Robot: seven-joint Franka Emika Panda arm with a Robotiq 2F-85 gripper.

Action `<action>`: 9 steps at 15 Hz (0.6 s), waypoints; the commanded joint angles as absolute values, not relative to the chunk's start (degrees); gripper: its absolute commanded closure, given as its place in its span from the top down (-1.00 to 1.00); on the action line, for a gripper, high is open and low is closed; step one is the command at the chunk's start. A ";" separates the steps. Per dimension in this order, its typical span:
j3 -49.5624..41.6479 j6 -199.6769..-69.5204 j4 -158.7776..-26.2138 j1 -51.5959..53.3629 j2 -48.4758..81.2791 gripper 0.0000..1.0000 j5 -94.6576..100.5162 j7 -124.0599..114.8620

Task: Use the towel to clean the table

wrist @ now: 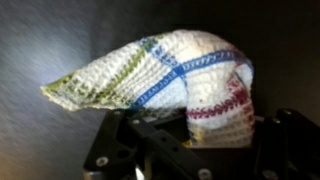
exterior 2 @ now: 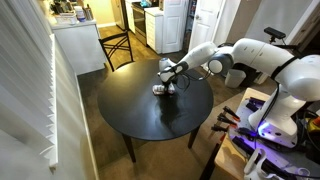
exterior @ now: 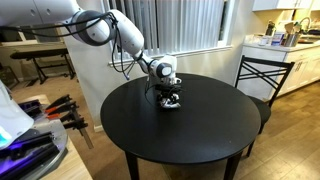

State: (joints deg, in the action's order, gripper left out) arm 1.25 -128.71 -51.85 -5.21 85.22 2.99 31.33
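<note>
The towel [wrist: 170,75] is a white knitted cloth with blue, green and red stripes. In the wrist view it bulges up from between my gripper's [wrist: 205,128] black fingers, which are shut on its lower fold. In both exterior views my gripper [exterior: 170,97] [exterior 2: 166,84] presses the bunched towel [exterior: 172,103] [exterior 2: 161,88] down onto the round black table [exterior: 190,135] [exterior 2: 140,110], near its middle.
A black chair [exterior: 262,75] [exterior 2: 118,48] stands at the table's side. Clamps and tools lie on a bench [exterior: 50,110] [exterior 2: 235,120] beside the table. A kitchen counter [exterior: 285,45] stands behind the chair, and window blinds [exterior: 170,25] hang behind the table.
</note>
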 commanded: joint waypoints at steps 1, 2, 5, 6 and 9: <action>-1.71 -128.65 -54.83 -8.42 84.41 -0.94 2.35 27.26; -1.29 -127.94 -53.47 -9.71 85.13 -0.94 3.42 26.02; -1.19 -127.36 -52.70 -10.76 85.14 -0.94 3.52 24.84; -1.02 -127.45 -52.53 -10.73 85.14 -0.94 3.59 24.74; 0.36 -127.90 -52.17 -10.21 84.46 -0.94 2.31 26.59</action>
State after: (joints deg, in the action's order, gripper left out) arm -0.69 -128.37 -51.98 -10.84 85.14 2.85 26.64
